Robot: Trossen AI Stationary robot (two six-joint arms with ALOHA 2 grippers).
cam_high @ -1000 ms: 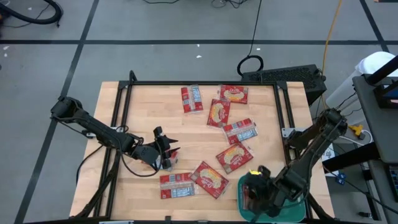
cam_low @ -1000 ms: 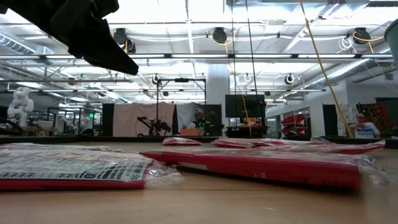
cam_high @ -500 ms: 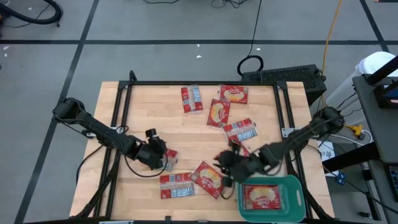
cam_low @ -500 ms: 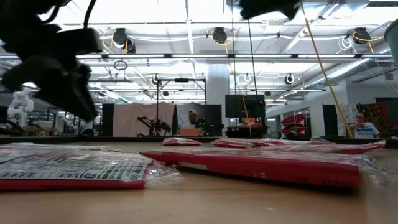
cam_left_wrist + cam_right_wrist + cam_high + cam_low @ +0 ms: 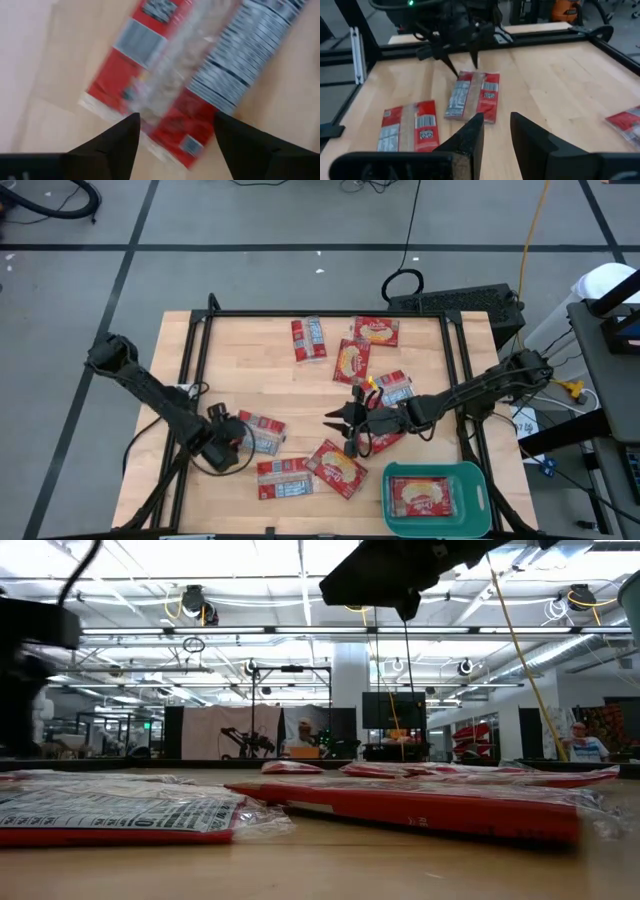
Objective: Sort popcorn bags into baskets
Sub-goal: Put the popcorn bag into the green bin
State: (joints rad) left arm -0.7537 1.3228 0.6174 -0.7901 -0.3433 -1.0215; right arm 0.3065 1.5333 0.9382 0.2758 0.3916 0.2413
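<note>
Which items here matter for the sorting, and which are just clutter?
Job items:
- loose popcorn bags spread across the table
- basket holding one bag
- bag by the left gripper

Just lying about:
- black cable loop on the floor
- black case behind the table
</note>
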